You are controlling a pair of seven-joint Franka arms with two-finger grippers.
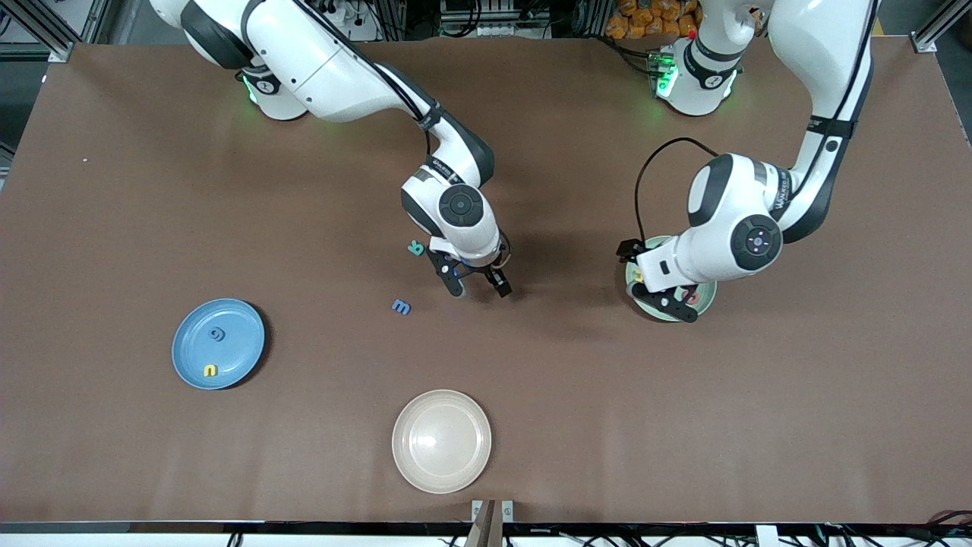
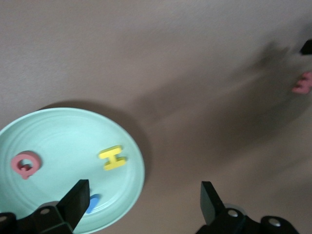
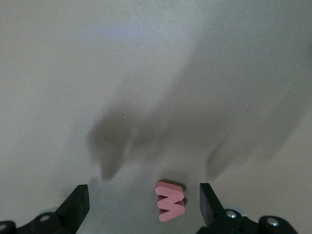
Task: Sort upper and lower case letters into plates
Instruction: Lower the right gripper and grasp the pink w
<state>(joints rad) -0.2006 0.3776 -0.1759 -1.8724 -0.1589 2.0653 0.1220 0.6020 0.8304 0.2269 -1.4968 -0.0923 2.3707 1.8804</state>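
The pale green plate [image 1: 705, 298] lies at the left arm's end; in the left wrist view it [image 2: 58, 141] holds a red Q [image 2: 24, 165], a yellow H [image 2: 112, 157] and a blue letter [image 2: 92, 202]. My left gripper [image 1: 659, 292] hangs open and empty over that plate's edge [image 2: 144, 204]. My right gripper [image 1: 478, 287] is open, low over mid-table, with a pink W-shaped letter [image 3: 170, 201] lying on the table between its fingers. The blue plate [image 1: 190, 342] holds a blue letter [image 1: 218, 334] and a yellow one [image 1: 210, 370]. A teal letter [image 1: 415, 248] and a blue m [image 1: 401, 307] lie beside the right gripper.
A cream plate [image 1: 441, 441] sits near the front edge of the table, nearer the front camera than the right gripper. The pink letter also shows far off in the left wrist view [image 2: 303, 83].
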